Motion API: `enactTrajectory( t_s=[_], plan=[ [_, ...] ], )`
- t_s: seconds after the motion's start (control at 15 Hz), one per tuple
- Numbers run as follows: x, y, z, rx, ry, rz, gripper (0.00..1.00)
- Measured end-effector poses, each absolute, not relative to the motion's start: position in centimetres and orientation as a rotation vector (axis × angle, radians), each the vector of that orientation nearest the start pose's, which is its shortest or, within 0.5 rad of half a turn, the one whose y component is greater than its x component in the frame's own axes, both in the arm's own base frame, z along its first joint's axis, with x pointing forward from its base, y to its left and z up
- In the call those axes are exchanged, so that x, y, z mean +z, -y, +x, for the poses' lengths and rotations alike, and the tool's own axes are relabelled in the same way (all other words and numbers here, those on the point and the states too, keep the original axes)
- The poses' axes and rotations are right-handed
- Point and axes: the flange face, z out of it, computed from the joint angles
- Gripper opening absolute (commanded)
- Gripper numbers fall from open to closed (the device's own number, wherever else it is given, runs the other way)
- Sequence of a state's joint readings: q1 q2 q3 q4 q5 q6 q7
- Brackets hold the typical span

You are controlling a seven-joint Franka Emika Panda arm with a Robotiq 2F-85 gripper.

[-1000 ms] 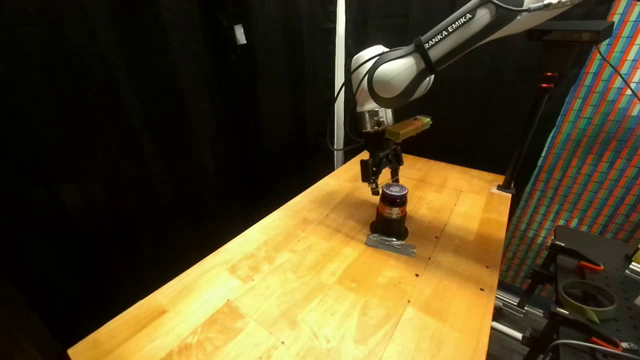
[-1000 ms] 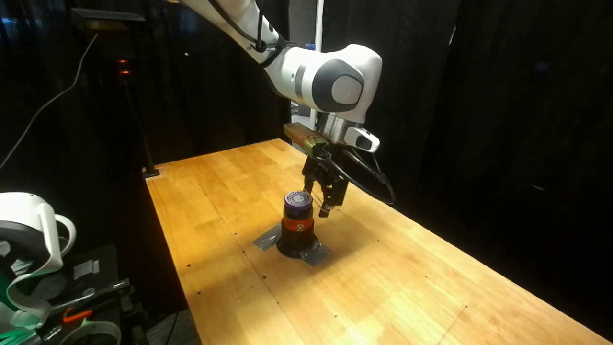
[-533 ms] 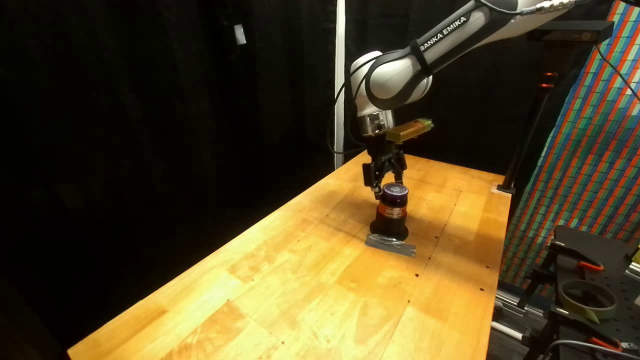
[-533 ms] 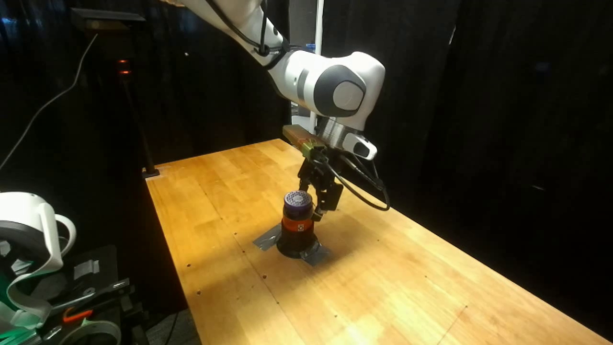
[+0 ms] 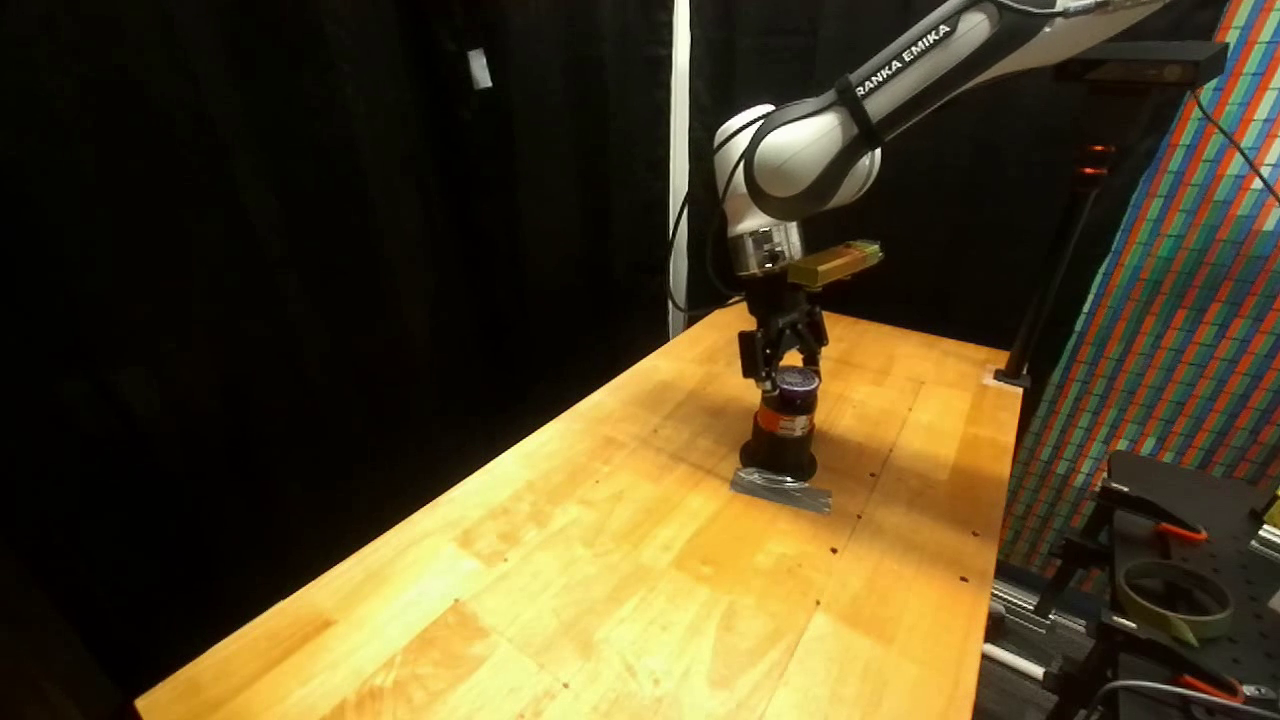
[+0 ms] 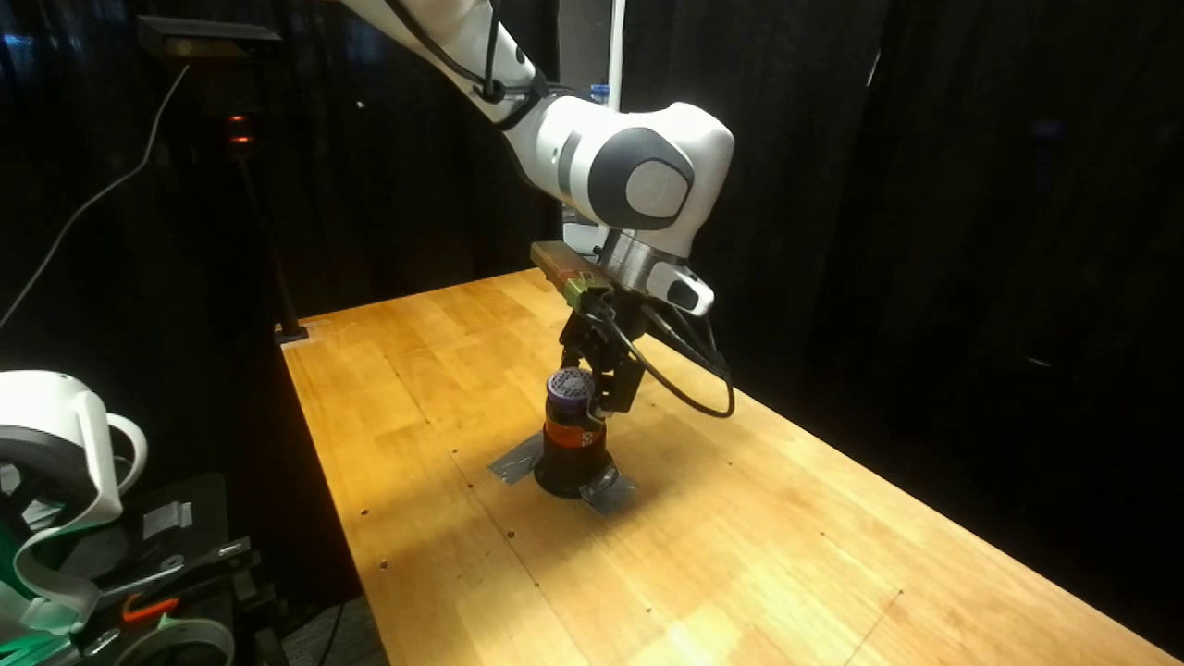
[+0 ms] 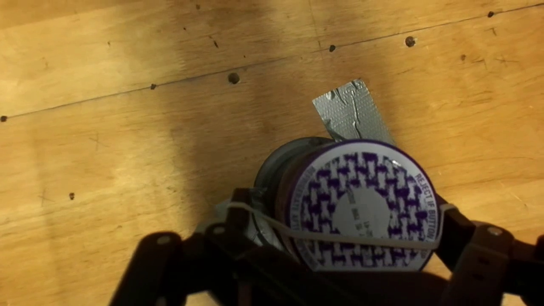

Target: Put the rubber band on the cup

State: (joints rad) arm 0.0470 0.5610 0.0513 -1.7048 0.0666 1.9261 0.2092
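The cup [image 5: 785, 422] is a dark jar-like cylinder with an orange-red band and a purple-and-white patterned top. It stands upright on the table in both exterior views [image 6: 575, 435], and its top fills the lower middle of the wrist view [image 7: 361, 208]. My gripper [image 7: 345, 212] is open, its fingertips on opposite sides of the cup's top. The pale rubber band [image 7: 361, 241] is looped over both fingertips and stretched between them. One strand crosses over the cup's top; I cannot tell whether it touches. The other strand is hidden. The gripper [image 6: 585, 388] points down at the cup's upper part.
Silver tape [image 5: 780, 490] holds the cup's wide black base to the wooden table [image 5: 600, 560]; another tape strip [image 6: 518, 458] shows too. A black post [image 6: 287, 296] stands at the table's far corner. A dark side stand [image 5: 1200, 520] with a tape roll is beside the table.
The gripper has moved down and over towards the cup, so its fingertips now flank the top. Earlier the band was stretched between the fingers beside and above it. The cup's base has not moved, but its top has shifted slightly.
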Motion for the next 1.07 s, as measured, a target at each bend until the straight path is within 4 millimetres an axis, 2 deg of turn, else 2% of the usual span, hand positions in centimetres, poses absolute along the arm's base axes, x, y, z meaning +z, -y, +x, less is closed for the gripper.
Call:
enactTrajectory(
  t_s=[0.4,1.07],
  plan=[
    [25.0,-6.3,60.7,0.433,-0.228,-3.046,1.00],
    [24.5,-6.2,58.1,0.239,-0.239,-3.052,1.00]
  ],
)
